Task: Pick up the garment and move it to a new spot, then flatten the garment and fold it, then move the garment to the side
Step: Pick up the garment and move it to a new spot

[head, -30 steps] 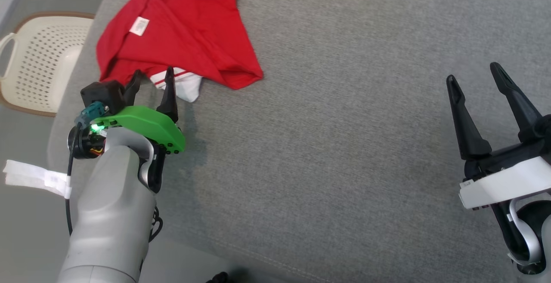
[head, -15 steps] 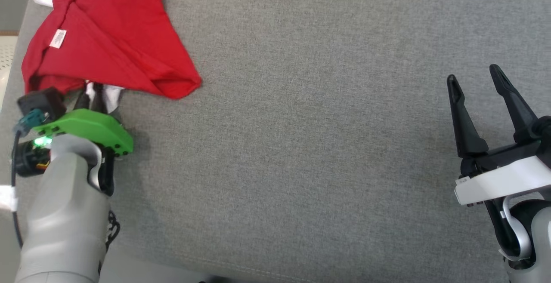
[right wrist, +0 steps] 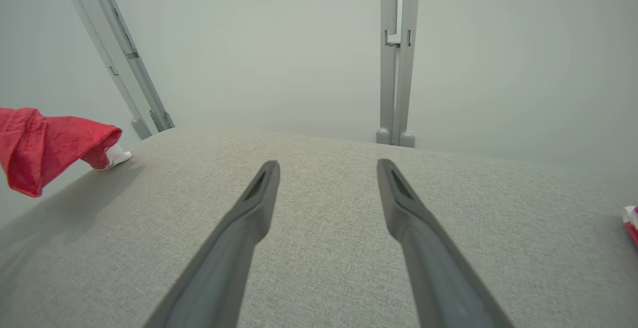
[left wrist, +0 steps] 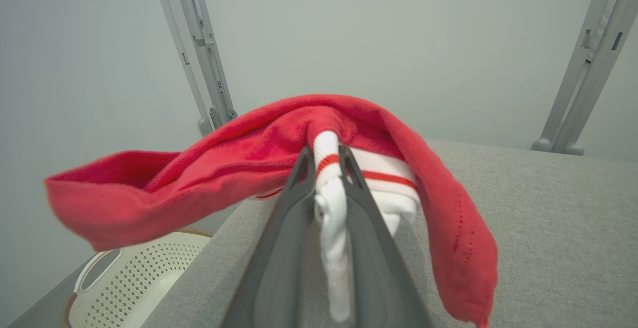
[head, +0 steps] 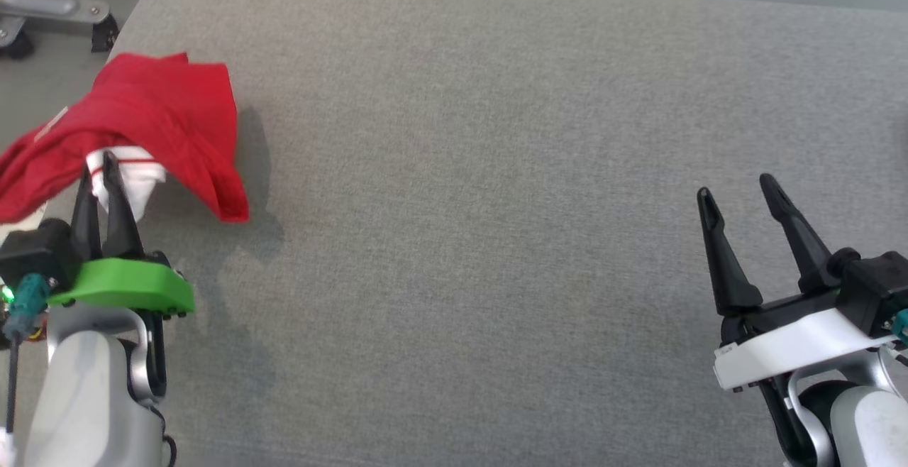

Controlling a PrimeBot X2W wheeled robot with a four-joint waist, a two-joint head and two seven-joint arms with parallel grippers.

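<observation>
Head view | left gripper (head: pixel 98 163) has just pinched shut on the garment (head: pixel 167 108), raising it | right gripper (head: pixel 734 187) wide, empty | move to new spot can begin.

No legible text or markings.

Head view: garment (head: pixel 163 112) runs past the left edge; its white cuff (head: pixel 138 177) partly covered by the left gripper (head: pixel 97 163). Left wrist view: basket (left wrist: pixel 134 278) cut by the bottom edge. Right wrist view: red-and-white scrap (right wrist: pixel 631 221) at the right edge, too cropped to identify.
</observation>
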